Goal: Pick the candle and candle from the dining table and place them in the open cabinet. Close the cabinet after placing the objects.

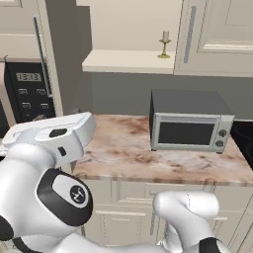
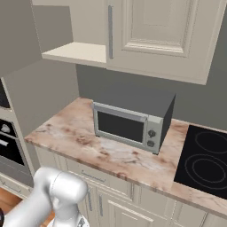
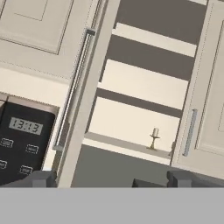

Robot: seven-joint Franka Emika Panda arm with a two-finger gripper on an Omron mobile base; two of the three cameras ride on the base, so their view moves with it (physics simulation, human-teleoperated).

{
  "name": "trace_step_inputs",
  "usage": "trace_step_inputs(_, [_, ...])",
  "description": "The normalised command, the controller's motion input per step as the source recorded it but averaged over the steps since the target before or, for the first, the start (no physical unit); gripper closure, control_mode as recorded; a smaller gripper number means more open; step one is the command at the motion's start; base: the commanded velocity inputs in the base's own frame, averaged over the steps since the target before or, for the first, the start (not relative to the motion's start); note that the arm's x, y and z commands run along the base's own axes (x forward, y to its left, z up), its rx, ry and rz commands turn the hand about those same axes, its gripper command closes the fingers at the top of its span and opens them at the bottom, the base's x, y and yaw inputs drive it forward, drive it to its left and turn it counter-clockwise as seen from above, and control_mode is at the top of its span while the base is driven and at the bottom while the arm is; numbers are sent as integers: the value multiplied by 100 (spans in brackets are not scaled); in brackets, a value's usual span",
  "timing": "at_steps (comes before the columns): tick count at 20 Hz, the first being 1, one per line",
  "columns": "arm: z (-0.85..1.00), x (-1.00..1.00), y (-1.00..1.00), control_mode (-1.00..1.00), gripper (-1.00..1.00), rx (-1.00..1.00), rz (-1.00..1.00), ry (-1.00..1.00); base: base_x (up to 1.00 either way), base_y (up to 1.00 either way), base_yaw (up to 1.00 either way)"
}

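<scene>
Hand view: claw (image 3: 111,178) tips spread apart, cropped low; candle (image 3: 154,139) tiny on cabinet (image 3: 131,122) shelf.

Candle (image 1: 165,43) on the cabinet shelf (image 1: 129,61) — toaster oven (image 1: 189,121) below, on the counter (image 1: 119,151).

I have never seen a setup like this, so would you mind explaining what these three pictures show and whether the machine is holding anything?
This is a white robot arm on a driving base in a simulated kitchen. Two pictures come from cameras on the base, looking forward from behind the arm's left and right. The third comes from a camera on its hand. On the marbled counter stands a grey toaster oven, beside a black cooktop. Above, a cream wall cabinet stands open, and a candle on a brass candlestick sits on its shelf. The gripper is open and holds nothing.
</scene>
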Motion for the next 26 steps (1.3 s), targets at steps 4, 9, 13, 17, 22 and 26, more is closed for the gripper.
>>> trace_step_inputs(4, [0,60,0,-100,-100,0,-10,0,0,0,0])
trace_step_inputs(9, [0,55,0,-100,-100,0,-1,0,0,0,0])
trace_step_inputs(13, [0,55,0,-100,-100,0,-2,0,0,0,0])
trace_step_inputs(17, [-2,51,2,-100,-100,0,-4,0,0,0,0])
trace_step_inputs(22, [-12,8,32,-100,-100,0,-1,0,0,0,0])
trace_step_inputs(26, [-14,-13,49,-100,-100,-1,-2,0,0,0,0])
